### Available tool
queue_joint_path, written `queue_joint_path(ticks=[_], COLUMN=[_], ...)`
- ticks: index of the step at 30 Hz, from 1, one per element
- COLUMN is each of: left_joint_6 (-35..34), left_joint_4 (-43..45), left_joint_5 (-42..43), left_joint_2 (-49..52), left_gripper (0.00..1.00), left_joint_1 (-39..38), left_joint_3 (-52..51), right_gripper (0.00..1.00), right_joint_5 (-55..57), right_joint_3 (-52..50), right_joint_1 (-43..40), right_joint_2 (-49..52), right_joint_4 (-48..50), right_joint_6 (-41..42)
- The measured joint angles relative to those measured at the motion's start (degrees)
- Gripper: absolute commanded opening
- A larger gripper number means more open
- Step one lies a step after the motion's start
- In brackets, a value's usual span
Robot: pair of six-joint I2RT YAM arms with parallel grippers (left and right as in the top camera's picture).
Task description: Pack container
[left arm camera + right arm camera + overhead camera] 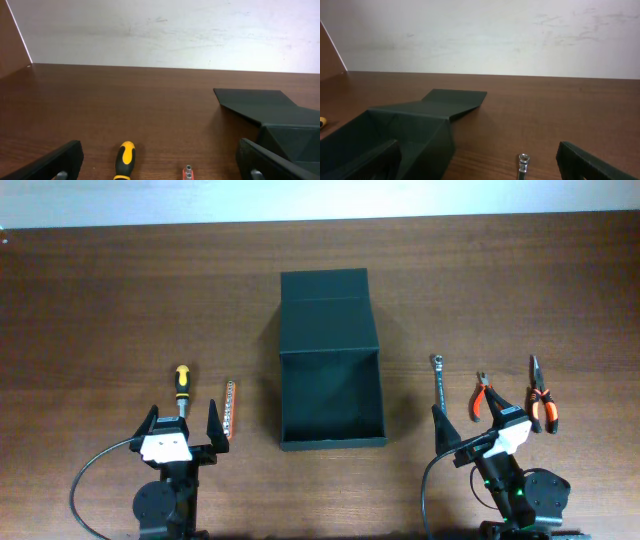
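The container (331,395) is a dark green-black box in the table's middle, open, its flap lid laid back toward the far side; it also shows in the left wrist view (280,125) and the right wrist view (405,130). A yellow-and-black screwdriver (182,388) and an orange bit holder (229,412) lie left of it. A silver wrench (440,385), small orange pliers (482,396) and larger orange pliers (541,396) lie right of it. My left gripper (181,427) is open over the screwdriver's (124,159) near end. My right gripper (468,430) is open near the wrench (522,165).
A white wall runs along the table's far edge (320,220). Bare brown wood lies between the tools and the box on both sides. The bit holder's tip (187,172) shows between the left fingers.
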Motion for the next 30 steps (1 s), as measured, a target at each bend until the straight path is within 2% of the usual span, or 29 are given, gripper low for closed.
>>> queue_joint_path(ticks=[20,24,30], left_joint_6=[0.0,0.0,0.0], left_joint_4=[0.0,0.0,0.0], left_joint_5=[0.0,0.0,0.0], left_joint_2=[0.0,0.0,0.0], left_gripper=[0.99,0.99,0.99], left_joint_1=[0.0,0.0,0.0], left_joint_3=[0.0,0.0,0.0], right_gripper=[0.99,0.99,0.99], right_joint_5=[0.0,-0.4,-10.0], right_joint_3=[0.0,0.0,1.1], right_joint_1=[0.0,0.0,0.0], right_joint_2=[0.0,0.0,0.0], right_joint_4=[0.0,0.0,-3.0], right_joint_6=[0.0,3.3,7.6])
